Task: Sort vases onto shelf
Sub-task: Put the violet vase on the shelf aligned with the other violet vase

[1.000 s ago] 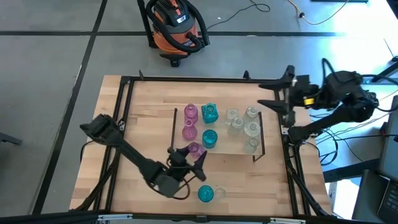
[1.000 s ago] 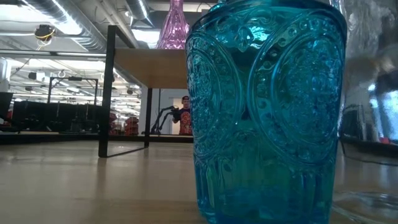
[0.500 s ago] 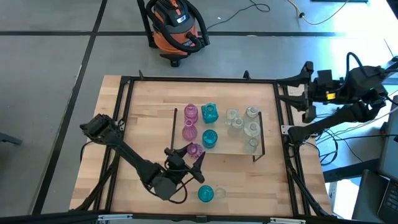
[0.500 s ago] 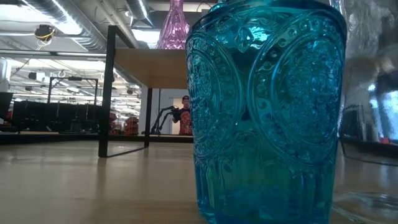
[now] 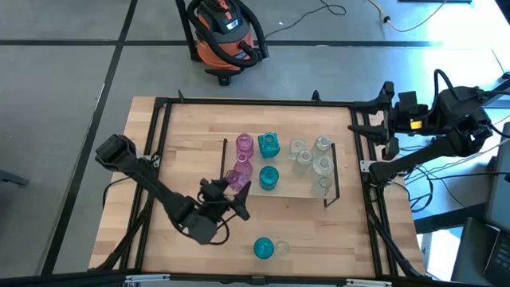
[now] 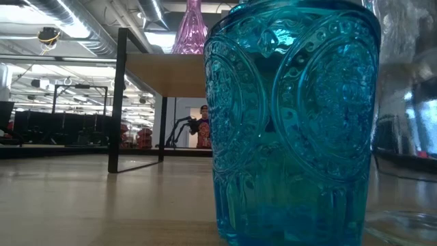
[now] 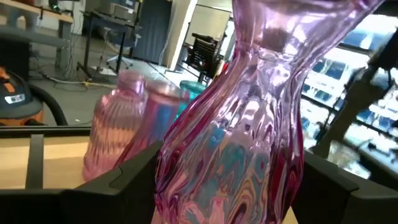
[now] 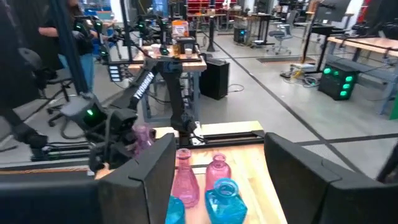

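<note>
From above, the left gripper [image 5: 233,191] sits at the near-left corner of the shelf [image 5: 311,185], its jaws clamped on a pink vase [image 5: 236,178] that pokes out ahead of them toward the shelf's left bracket. Beyond those jaws two more pink vases [image 5: 244,144] and two teal vases [image 5: 268,145] stand on the shelf's left half, with clear vases [image 5: 322,165] on its right half. Behind the left jaws, on the bare desk [image 5: 175,143] near its front edge, stand a teal vase [image 5: 263,248] and a small clear one [image 5: 281,248] just beside it. The right gripper [image 5: 381,119] hangs off the desk's right rim, well apart from every vase, jaws spread with nothing between them.

At desk level a big teal vase [image 6: 293,123] fills the picture; the shelf's board [image 6: 167,72] and a pink vase [image 6: 191,31] show behind it. No jaws appear.

Through the left wrist camera the held pink vase [image 7: 249,130] stands squarely between the two dark fingers [image 7: 106,186], touching both; another pink vase [image 7: 118,134] lies beyond.

Through the right wrist camera the parted fingers [image 8: 143,180] frame empty air, with pink vases [image 8: 217,171] and a teal one [image 8: 225,199] well ahead.
</note>
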`<state>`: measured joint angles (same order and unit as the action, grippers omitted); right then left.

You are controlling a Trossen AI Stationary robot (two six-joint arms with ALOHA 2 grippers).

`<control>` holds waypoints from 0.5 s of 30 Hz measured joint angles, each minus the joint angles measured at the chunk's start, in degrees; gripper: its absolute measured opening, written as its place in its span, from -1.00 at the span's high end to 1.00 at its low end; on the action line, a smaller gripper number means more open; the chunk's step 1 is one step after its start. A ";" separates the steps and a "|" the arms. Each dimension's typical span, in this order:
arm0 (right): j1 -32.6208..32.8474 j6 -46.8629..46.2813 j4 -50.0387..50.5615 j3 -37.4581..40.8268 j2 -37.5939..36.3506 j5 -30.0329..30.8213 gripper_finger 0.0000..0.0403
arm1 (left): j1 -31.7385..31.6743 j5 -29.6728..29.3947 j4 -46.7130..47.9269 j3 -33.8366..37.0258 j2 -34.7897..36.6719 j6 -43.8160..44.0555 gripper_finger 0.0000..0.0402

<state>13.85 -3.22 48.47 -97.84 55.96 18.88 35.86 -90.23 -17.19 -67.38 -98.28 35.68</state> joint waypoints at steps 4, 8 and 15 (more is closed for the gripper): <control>0.00 -0.94 -0.13 0.00 0.23 -0.51 -0.10 | 0.33 0.65 0.32 1.95 -0.11 0.01 -0.36; 0.00 -0.96 -0.18 0.02 0.34 -0.53 -0.10 | -1.04 3.13 1.08 2.78 -0.09 0.54 -0.36; 0.00 -2.71 -0.55 0.02 0.52 -1.96 -0.10 | -3.48 9.17 10.71 3.18 -0.09 11.53 -0.36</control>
<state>13.85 -5.93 47.92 -97.83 56.48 16.92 32.38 -81.07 -6.48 -64.20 -98.37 47.21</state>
